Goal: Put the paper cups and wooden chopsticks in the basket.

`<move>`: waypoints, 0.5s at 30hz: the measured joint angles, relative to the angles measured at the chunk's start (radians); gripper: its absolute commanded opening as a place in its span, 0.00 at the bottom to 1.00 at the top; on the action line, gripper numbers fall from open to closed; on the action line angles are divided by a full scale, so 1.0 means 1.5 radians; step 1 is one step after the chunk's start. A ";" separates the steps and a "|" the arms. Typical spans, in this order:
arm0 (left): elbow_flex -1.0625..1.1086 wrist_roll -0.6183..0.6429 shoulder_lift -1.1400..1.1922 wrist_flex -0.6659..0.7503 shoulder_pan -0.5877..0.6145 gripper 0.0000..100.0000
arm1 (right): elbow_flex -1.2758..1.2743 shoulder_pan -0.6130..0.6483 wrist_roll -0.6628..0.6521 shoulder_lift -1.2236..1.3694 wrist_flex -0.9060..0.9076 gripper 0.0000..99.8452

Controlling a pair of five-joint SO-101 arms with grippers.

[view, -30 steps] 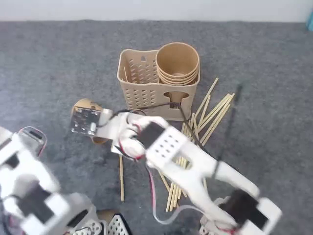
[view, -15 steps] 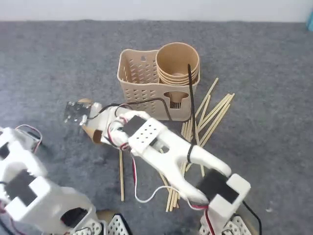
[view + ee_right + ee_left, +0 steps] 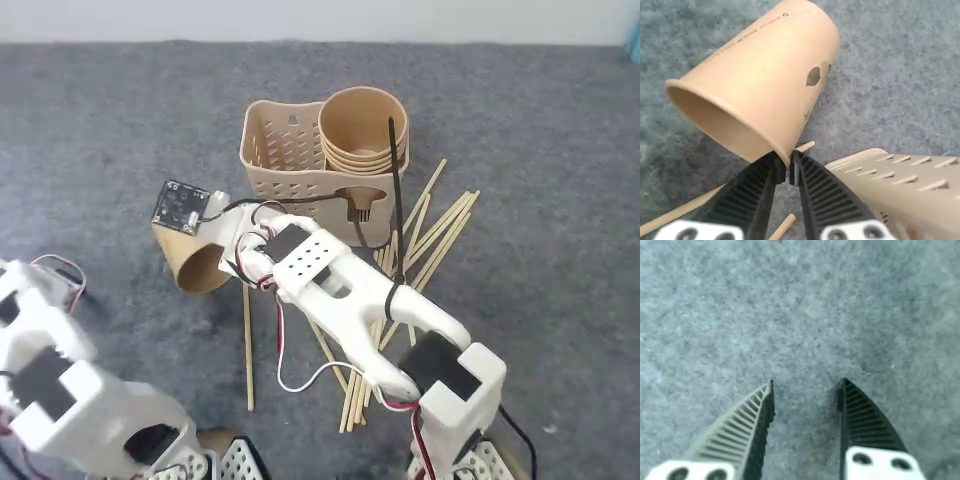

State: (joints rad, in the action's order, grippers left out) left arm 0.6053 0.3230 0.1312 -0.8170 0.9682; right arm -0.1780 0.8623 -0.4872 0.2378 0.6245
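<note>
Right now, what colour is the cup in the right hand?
Light tan paper cup, clearest in the right wrist view.

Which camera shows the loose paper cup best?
Right wrist view: the paper cup is close, rim pinched by the right gripper. High view: partly hidden by that gripper. Left wrist view: carpet.
</note>
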 measured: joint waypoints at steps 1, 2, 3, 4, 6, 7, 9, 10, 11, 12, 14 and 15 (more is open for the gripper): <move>0.000 0.000 0.000 0.000 0.000 0.20 | 0.013 0.000 0.004 0.000 0.014 0.01; 0.000 0.000 0.000 0.000 0.000 0.20 | 0.030 0.000 0.007 0.000 0.032 0.01; 0.000 0.000 0.000 0.000 0.000 0.20 | 0.046 0.000 0.010 0.000 0.051 0.01; 0.000 0.000 0.000 0.000 0.000 0.20 | 0.065 0.000 0.017 0.000 0.074 0.01; 0.000 0.000 0.000 0.000 0.000 0.20 | 0.120 -0.001 0.045 0.000 0.133 0.01; 0.000 0.000 0.000 0.000 0.000 0.20 | 0.154 -0.001 0.057 0.000 0.172 0.01; 0.000 0.000 0.000 0.000 0.000 0.20 | 0.236 -0.002 0.079 0.000 0.260 0.01; 0.000 0.000 0.000 0.000 0.000 0.20 | 0.278 -0.002 0.087 0.000 0.304 0.01; 0.000 0.000 0.000 0.000 0.000 0.20 | 0.320 -0.002 0.093 0.000 0.351 0.01; 0.000 0.000 0.000 0.000 0.000 0.20 | 0.361 -0.002 0.099 0.000 0.395 0.01; 0.000 0.000 0.000 0.000 0.000 0.20 | 0.442 -0.002 0.106 0.000 0.476 0.01; 0.000 0.000 0.000 0.000 0.000 0.20 | 0.480 -0.002 0.107 0.000 0.511 0.01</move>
State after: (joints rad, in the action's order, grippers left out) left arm 0.6053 0.3230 0.1312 -0.8170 0.9682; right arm 0.5416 0.8592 -0.3261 0.2378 1.3917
